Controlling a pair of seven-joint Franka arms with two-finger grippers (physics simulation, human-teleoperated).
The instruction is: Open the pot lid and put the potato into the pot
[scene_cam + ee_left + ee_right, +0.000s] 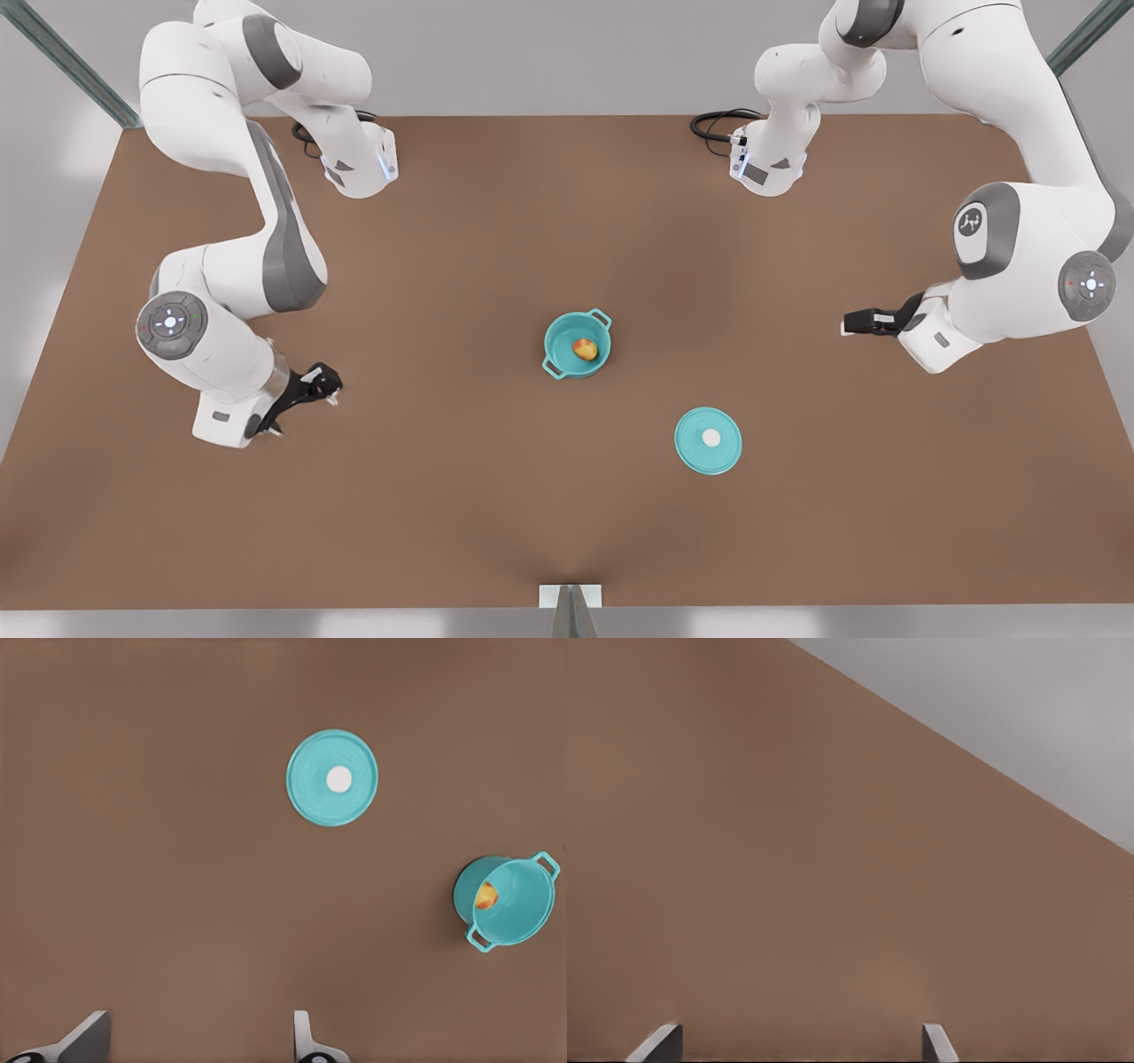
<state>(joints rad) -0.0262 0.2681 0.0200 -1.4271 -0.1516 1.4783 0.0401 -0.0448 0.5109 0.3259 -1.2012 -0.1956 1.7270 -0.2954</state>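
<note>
Left gripper (pixel 847 325) and right gripper (pixel 330 387) wait by opposite table (pixel 496 496) edges, jaws spread wide, holding and touching nothing

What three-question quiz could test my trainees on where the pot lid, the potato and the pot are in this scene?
1. True or false: the pot lid sits on the pot.
2. Where is the potato? A) on the table B) inside the pot C) in a gripper
3. Fill in: the left gripper, at the front view's right, and the right gripper, at its left, both wait away from the pot with fingers ____.

Key
1. False: the lid lies flat on the table, apart from the pot.
2. B
3. open
</note>
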